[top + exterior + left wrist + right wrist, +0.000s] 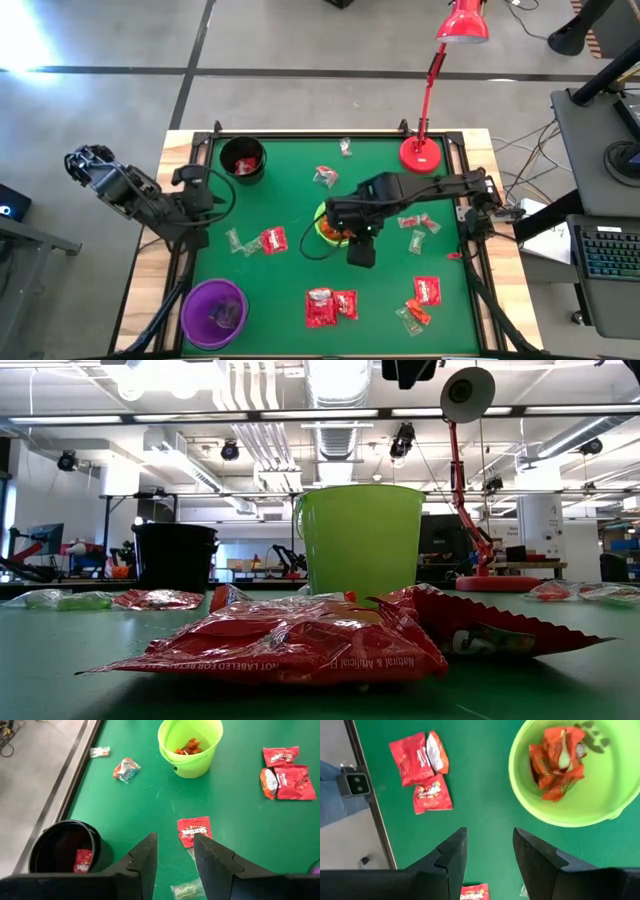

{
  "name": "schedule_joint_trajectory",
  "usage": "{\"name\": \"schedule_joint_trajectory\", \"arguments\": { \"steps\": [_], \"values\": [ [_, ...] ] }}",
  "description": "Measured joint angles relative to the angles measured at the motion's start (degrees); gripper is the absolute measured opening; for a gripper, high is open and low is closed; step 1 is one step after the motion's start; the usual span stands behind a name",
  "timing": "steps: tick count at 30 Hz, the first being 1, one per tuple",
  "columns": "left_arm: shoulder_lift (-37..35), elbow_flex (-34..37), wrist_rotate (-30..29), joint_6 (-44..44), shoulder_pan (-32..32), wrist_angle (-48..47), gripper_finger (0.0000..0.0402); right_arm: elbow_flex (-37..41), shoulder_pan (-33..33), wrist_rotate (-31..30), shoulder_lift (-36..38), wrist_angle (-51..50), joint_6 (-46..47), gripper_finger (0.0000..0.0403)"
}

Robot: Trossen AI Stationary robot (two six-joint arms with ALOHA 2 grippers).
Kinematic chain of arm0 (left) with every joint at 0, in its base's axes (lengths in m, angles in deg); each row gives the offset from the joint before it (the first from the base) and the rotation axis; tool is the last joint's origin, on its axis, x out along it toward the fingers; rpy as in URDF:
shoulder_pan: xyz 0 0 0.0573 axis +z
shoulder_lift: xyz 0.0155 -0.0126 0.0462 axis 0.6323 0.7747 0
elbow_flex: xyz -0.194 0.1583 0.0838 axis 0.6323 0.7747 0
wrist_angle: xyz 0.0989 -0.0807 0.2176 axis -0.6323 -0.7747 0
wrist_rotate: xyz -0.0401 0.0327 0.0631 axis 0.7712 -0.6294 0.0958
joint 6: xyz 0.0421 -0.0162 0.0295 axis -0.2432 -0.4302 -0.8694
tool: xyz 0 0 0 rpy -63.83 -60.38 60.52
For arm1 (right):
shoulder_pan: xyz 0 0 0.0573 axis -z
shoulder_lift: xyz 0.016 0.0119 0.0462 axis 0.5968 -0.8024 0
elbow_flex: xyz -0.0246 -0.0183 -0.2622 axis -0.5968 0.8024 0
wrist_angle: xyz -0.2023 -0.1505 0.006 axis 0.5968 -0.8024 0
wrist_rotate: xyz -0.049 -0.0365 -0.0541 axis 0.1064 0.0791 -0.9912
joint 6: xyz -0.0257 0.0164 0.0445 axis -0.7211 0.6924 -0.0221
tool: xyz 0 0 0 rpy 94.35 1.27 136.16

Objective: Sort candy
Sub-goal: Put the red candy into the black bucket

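Candy lies scattered on the green table (290,200): a red packet (272,240) beside a clear wrapper (237,242), two red packets (330,305) near the front edge, more (425,292) at the right. Orange wrappers (555,765) fill the lime-green bowl (600,795). One red packet (83,860) lies in the black bowl (55,847). My right gripper (490,832) hangs open above the table just beside the green bowl (322,222), pointing steeply down, nothing between its fingers. My left gripper (175,840) is open and empty, raised at the table's left edge (200,210).
A purple bowl (213,313) stands at the near left corner, the black bowl (242,160) at the far left. A red desk lamp (420,152) stands at the far right. Clear-wrapped sweets (325,177) lie between the bowls. In the low view red packets (290,645) lie close in front.
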Motion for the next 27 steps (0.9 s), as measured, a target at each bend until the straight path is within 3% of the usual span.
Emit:
{"name": "schedule_joint_trajectory", "arguments": {
  "steps": [6, 12, 20, 27],
  "values": [
    [-0.9, 0.2, -0.1, 0.2, 0.0, 0.4, 0.0111, 3.2, 0.0, 1.3, 0.0, 3.1, 0.8, 0.0137],
    [-0.2, 0.2, 0.0, 0.1, 0.0, 0.4, 0.0111, 6.8, -0.9, 1.1, -0.1, 7.7, 8.8, 0.0125],
    [0.9, 0.3, 1.0, 0.2, 0.0, 0.4, 0.0111, 12.3, -4.1, 3.0, -0.1, 8.3, 16.6, 0.0166],
    [1.2, 0.3, 2.6, 1.7, 0.0, 0.7, 0.0111, 19.8, -7.3, 3.0, -0.1, 16.3, 21.5, 0.02]
  ]
}}
